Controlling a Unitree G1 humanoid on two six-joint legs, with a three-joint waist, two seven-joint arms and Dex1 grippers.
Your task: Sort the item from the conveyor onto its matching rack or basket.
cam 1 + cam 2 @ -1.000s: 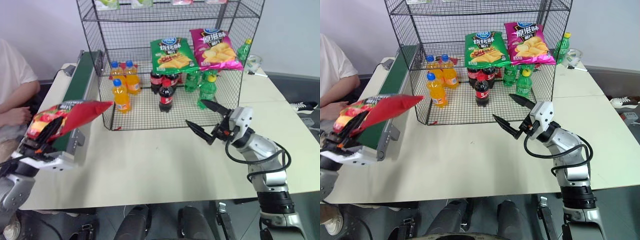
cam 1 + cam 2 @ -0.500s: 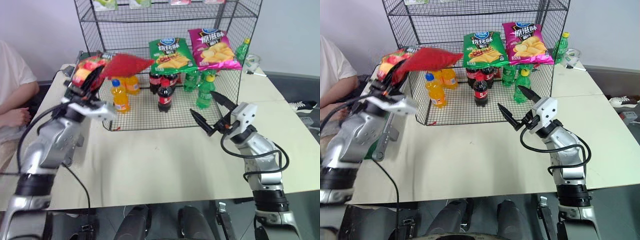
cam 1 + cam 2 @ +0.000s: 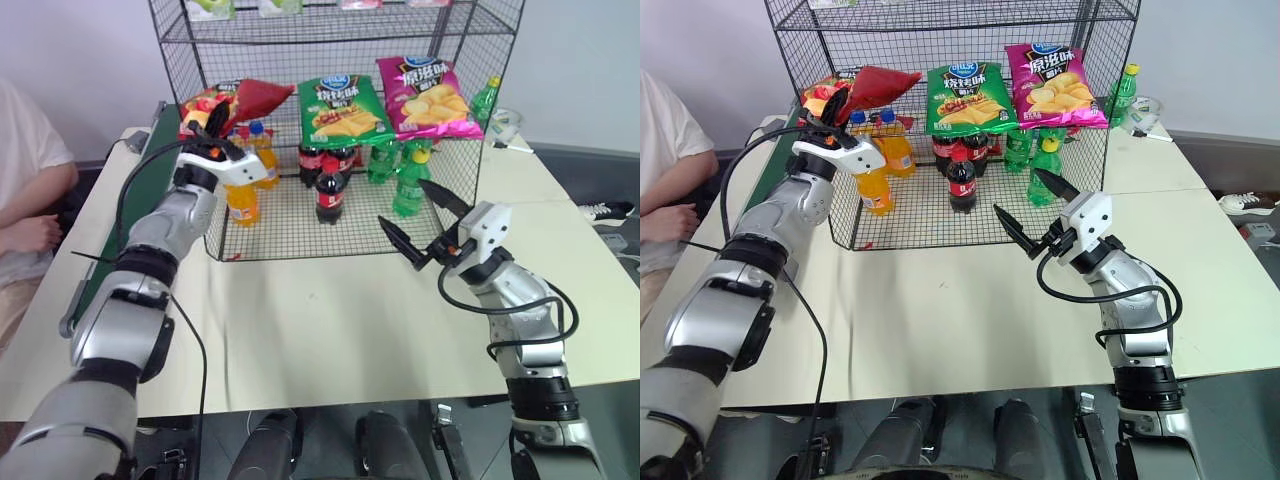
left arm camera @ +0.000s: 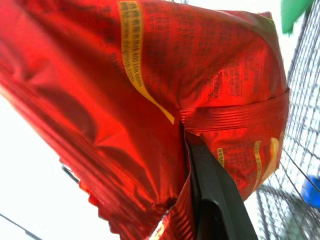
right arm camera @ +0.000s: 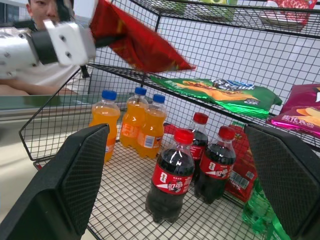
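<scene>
The left claw [image 3: 215, 122] had carried the red crisp bag [image 3: 235, 100] from the belt [image 3: 125, 205] up to the rack [image 3: 330, 60], pinching one end. Right claw [image 3: 420, 222] stayed wide open, empty. The bag looked light, soft and slippery.

Left pincer [image 3: 213, 118] clamped and raised; right pincer [image 3: 420, 222] spread wide.

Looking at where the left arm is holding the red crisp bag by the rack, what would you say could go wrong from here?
The left gripper pinches the red crisp bag by one end, so the free end droops; it may catch the black wire rack instead of sliding onto the shelf beside the green crisp bag. If released too early, it could drop onto the orange bottles underneath and tip them.
</scene>
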